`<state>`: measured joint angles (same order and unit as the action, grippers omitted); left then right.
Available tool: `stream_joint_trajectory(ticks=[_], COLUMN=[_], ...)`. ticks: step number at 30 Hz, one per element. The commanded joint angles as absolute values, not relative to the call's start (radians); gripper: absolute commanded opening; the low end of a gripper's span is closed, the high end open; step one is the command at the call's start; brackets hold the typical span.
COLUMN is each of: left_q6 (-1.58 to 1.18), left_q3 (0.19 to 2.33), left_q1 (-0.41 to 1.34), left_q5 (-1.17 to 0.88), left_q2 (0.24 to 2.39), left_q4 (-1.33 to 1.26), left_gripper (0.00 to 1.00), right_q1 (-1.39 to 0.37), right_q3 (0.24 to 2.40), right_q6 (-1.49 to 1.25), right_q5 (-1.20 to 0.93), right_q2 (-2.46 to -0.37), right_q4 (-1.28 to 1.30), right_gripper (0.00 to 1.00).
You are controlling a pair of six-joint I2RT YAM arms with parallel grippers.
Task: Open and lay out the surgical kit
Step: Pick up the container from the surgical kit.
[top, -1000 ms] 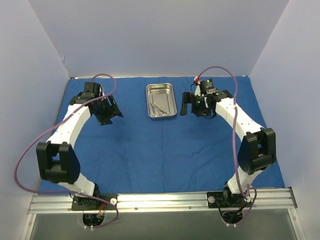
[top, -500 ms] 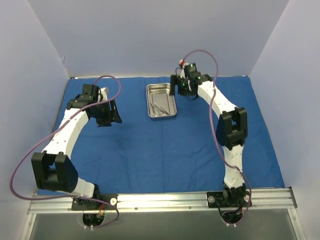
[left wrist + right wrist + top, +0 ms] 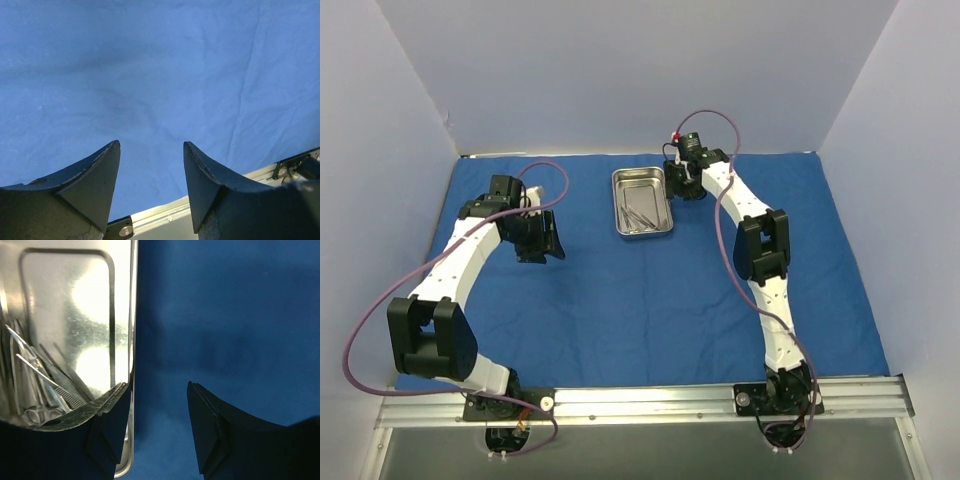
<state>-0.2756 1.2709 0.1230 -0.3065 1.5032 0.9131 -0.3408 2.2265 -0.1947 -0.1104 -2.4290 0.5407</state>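
The royal-blue cloth wrap point(image 3: 650, 290) lies spread flat over the table. The shiny steel tray point(image 3: 642, 201) stands on it at the back centre, with thin silver instruments point(image 3: 640, 212) inside. My right gripper point(image 3: 682, 183) is open at the tray's right rim; in the right wrist view its left finger point(image 3: 107, 417) overlaps the tray rim point(image 3: 132, 340), its right finger is over bare cloth point(image 3: 225, 315), and the instruments point(image 3: 35, 385) lie in the tray. My left gripper point(image 3: 542, 238) is open and empty above the cloth point(image 3: 150, 75) at the left.
A metal rail point(image 3: 640, 402) runs along the table's near edge, also seen in the left wrist view point(image 3: 165, 215). Pale walls close in the back and both sides. Purple cables loop from both arms.
My right arm has stretched out, carrying its gripper left and back to the tray's right rim. My left gripper has shifted slightly toward the near side.
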Motion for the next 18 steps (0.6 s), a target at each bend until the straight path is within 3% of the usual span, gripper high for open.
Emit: stream_joint_trajectory(ticks=[1, 18], left_q6=[-0.245, -0.270], left_q3=[1.247, 1.351], left_q1=[0.092, 0.067], left_q5=[-0.353, -0.364], left_q2=[1.467, 1.546], left_q4=[0.913, 0.940], left_gripper=[0.62, 0.62], right_q1=[-0.341, -0.348], right_q3=[2.209, 2.037], right_q6=[-0.166, -0.219], right_q5=[-0.114, -0.086], right_q2=[-2.421, -2.344], right_q4=[0.548, 0.385], right_gripper=[0.49, 0.52])
